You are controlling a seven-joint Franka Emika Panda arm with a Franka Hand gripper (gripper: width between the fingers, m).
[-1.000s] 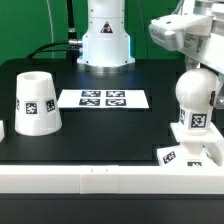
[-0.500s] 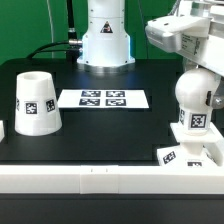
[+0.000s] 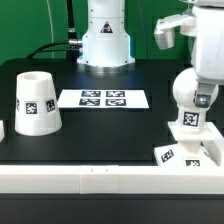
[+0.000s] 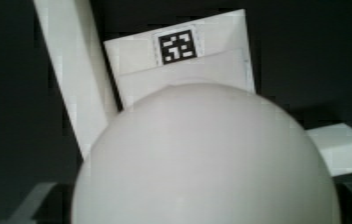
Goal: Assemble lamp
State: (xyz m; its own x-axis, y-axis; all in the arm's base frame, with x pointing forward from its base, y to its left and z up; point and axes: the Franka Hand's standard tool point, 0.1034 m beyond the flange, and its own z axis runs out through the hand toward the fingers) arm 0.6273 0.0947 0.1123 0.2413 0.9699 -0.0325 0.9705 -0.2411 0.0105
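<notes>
The white ball-headed bulb (image 3: 188,100) stands on the flat square base (image 3: 186,154) at the exterior view's right, near the front rim. My gripper (image 3: 197,96) comes down from the upper right and is shut on the bulb's head; one fingertip (image 3: 204,98) shows on its side. In the wrist view the bulb (image 4: 194,150) fills most of the picture between my gripper (image 4: 198,208), with the tagged base (image 4: 217,72) below it. The tapered shade (image 3: 37,101) stands mouth down at the exterior view's left, far from the gripper.
The marker board (image 3: 103,98) lies flat mid-table in front of the robot's pedestal (image 3: 105,40). A white rim (image 3: 90,178) runs along the table's front edge, and shows in the wrist view (image 4: 75,70) beside the base.
The wrist has turned. The bulb's head and tag have hardly moved, and a fingertip still shows on it.
</notes>
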